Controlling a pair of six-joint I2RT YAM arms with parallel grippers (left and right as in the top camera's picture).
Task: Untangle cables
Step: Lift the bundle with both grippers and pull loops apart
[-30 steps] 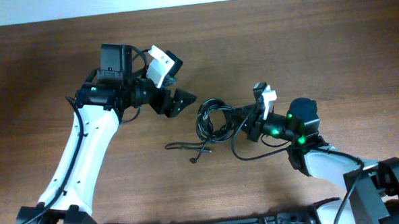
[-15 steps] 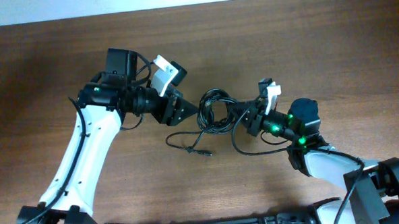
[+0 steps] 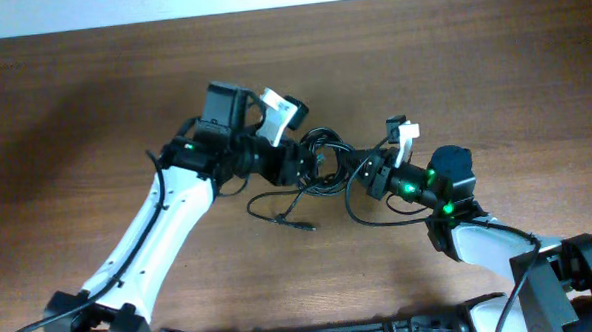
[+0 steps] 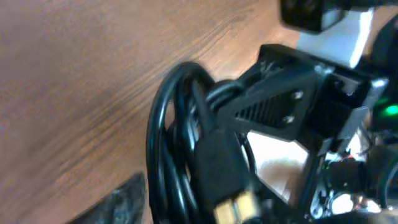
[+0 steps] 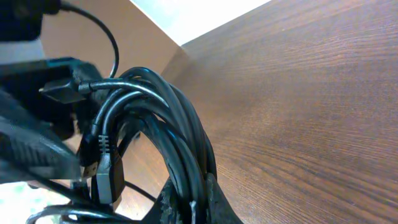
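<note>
Tangled cables (image 3: pixel 321 167) at frame centre, being clamped by right gripper (image 3: pixel 360 171); left gripper (image 3: pixel 301 163) alongside (jaw spacing unreadable).

The cables (image 4: pixel 174 143) blur, cut off at the lower edge.

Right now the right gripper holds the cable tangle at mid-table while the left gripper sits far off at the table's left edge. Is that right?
No. The left gripper is not at the left edge; the overhead view shows it up against the cables, opposite the right gripper, which does hold the tangle at mid-table.
</note>
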